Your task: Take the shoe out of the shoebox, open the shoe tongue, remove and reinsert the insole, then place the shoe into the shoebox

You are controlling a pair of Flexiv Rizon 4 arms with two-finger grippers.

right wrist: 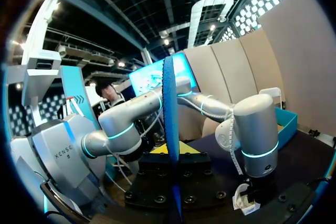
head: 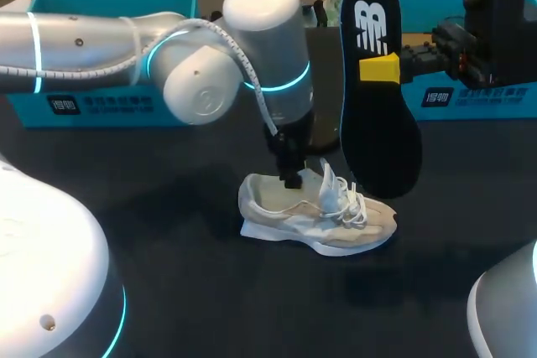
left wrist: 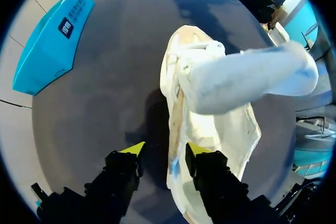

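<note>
A white and beige sneaker [head: 319, 217] lies on the dark table with its laces loose and its tongue standing up. My left gripper [head: 290, 175] comes down at the heel opening. In the left wrist view this gripper [left wrist: 165, 149] is open and straddles the shoe's [left wrist: 220, 129] side wall, one fingertip [left wrist: 197, 148] over the shoe and the other outside it, with a gap showing. My right gripper [head: 379, 69] is shut on the black insole [head: 379, 132], which hangs upright above the shoe's toe. The right wrist view shows that insole [right wrist: 169, 129] edge-on.
A teal shoebox [head: 101, 56] stands at the back left and a second teal box [head: 470, 94] at the back right. The arms' white bases [head: 42, 274] fill the near corners. Bare dark table lies in front of the shoe.
</note>
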